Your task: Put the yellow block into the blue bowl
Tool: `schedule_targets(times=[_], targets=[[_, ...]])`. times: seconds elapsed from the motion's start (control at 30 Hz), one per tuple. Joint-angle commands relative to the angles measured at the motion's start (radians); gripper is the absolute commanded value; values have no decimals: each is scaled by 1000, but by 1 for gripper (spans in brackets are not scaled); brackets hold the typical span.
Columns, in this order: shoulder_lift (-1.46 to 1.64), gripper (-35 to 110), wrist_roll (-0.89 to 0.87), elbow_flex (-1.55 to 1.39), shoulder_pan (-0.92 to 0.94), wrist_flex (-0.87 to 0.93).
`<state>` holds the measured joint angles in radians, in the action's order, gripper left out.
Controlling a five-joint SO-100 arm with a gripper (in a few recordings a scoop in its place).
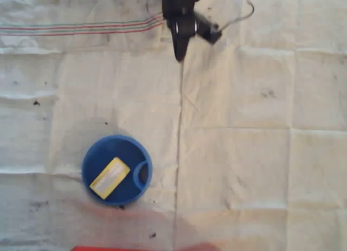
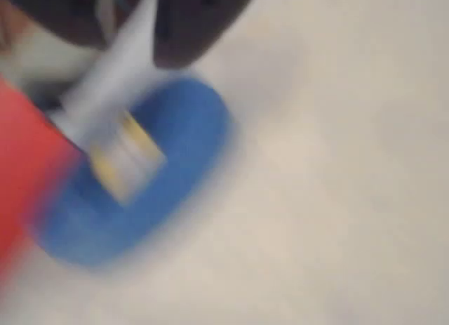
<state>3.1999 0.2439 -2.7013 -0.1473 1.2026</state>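
Observation:
In the overhead view the yellow block (image 1: 110,177) lies flat and slanted inside the blue bowl (image 1: 116,137), which sits on the cloth at lower left. My gripper (image 1: 180,55) hangs far from it at the top centre. Its dark fingers taper to a single point, shut with nothing between them. The wrist view is blurred. In it the blue bowl (image 2: 200,125) holds the yellow block (image 2: 130,153), partly behind a pale grey finger (image 2: 112,86).
A wrinkled white cloth (image 1: 244,153) with coloured stripes at upper left covers the table. A red object (image 1: 141,248) lies along the bottom edge, just below the bowl. It is also the red shape (image 2: 21,170) at the left of the wrist view.

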Motion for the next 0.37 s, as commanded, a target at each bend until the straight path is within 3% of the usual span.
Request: schedule_targets(times=[0.0, 0.33], targets=[[101, 0, -74, -83, -3, -37], [135, 0, -118, -207, -5, -37]])
